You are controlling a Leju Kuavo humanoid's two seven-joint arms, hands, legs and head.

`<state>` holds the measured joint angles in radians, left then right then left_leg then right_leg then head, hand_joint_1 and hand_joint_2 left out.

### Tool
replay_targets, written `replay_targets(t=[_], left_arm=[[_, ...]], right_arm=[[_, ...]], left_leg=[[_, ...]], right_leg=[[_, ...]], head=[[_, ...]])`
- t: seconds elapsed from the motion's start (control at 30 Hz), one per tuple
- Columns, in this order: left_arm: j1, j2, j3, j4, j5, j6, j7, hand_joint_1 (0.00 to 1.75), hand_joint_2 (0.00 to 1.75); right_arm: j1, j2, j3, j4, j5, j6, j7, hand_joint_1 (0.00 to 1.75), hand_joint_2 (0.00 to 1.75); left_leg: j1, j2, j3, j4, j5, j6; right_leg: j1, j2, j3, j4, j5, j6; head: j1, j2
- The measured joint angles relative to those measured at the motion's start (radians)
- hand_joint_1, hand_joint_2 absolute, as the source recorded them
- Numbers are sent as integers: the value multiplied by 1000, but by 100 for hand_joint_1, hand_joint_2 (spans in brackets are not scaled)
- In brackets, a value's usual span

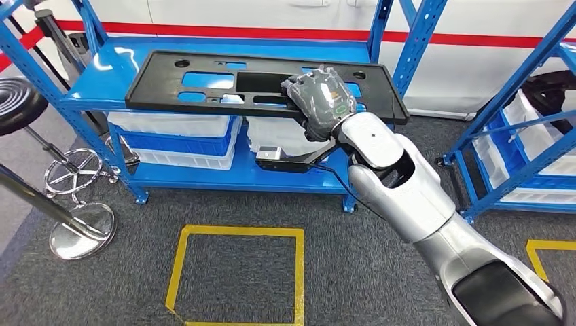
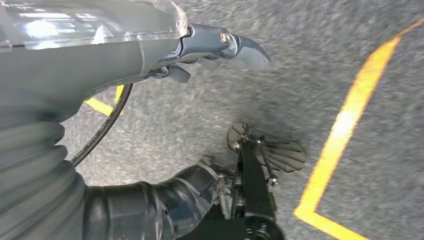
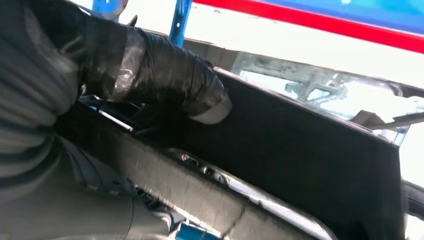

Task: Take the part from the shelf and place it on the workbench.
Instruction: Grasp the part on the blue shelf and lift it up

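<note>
The part [image 1: 159, 85] is a long, flat black panel with several cut-outs, held up off the blue shelf [image 1: 109, 75]. My right hand [image 1: 319, 95] reaches over the panel's front edge, right of its middle, and grips it. Close up in the right wrist view, the taped thumb [image 3: 165, 75] presses on the panel's dark face [image 3: 310, 150], and the other fingers are hidden beneath it. My left hand [image 2: 200, 45] hangs over the grey carpet with its fingers apart and holds nothing.
White and blue bins [image 1: 173, 132] sit under the top level. A black stool [image 1: 17, 102] with a chrome base [image 1: 81, 231] stands at the left. A yellow floor square [image 1: 238, 275] lies in front. A second blue shelf [image 1: 530, 142] stands at the right.
</note>
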<state>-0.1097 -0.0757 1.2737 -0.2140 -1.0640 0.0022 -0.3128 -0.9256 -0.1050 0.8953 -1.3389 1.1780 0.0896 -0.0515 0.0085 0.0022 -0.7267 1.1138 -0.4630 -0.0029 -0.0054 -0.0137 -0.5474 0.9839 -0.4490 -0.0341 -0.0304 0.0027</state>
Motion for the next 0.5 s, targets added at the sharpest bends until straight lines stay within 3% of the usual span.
replay_targets(t=[0.03,0.07,0.1,0.13,0.2,0.23,0.3,0.33,0.4,0.43,0.5], left_arm=[[1,0,0,0,1,0,0,0,175],[1,0,0,0,2,-1,1,0,175],[1,0,0,0,2,-1,1,0,175],[0,0,0,0,2,-1,2,0,175],[-1,2,0,0,3,0,2,0,175],[-2,2,0,0,3,0,2,0,175],[-4,1,0,0,3,0,3,0,175],[-3,1,0,0,3,0,3,0,175],[-3,1,0,0,4,-1,4,0,175],[-3,1,1,0,4,-1,4,0,175],[-5,1,1,0,5,-1,5,0,175]], right_arm=[[2,0,0,0,0,0,0,175,175],[4,0,0,0,0,-1,0,175,175],[7,0,0,0,0,-1,0,175,175],[9,0,0,1,0,-2,0,175,175],[13,0,-1,0,0,-2,-1,175,175],[14,0,-2,0,0,-2,-1,175,175],[15,0,-6,-1,0,-3,-1,175,175],[16,0,-8,-1,-1,-4,-1,175,175],[18,0,-9,-1,-1,-6,-1,175,175],[19,0,-9,-1,-1,-6,-1,175,175],[19,0,-9,-1,-1,-7,-1,175,175]], left_leg=[[3,0,-11,64,-47,-5],[6,0,-18,126,-74,-9],[10,0,-17,169,-74,-14],[14,0,-4,184,-52,-20],[23,0,68,122,-7,-33],[24,-1,118,58,-12,-38],[22,-5,180,-33,-49,-31],[19,-8,188,-51,-60,-22],[18,-5,171,-50,-50,1],[18,-3,163,-51,-40,12],[14,2,142,-52,-17,30]], right_leg=[[-1,-1,-14,2,11,-1],[-1,-1,-30,5,21,1],[-3,-2,-48,10,31,4],[-6,-2,-66,17,40,9],[-14,-3,-105,39,55,22],[-16,-2,-124,53,60,29],[-15,-1,-148,75,71,42],[-14,-1,-154,79,79,48],[-16,1,-160,80,89,58],[-18,2,-166,93,69,61],[-19,4,-190,173,-23,66]], head=[[0,0],[0,0],[0,0],[0,0],[0,0],[0,0],[2,0],[3,0],[5,0],[6,0],[7,0]])
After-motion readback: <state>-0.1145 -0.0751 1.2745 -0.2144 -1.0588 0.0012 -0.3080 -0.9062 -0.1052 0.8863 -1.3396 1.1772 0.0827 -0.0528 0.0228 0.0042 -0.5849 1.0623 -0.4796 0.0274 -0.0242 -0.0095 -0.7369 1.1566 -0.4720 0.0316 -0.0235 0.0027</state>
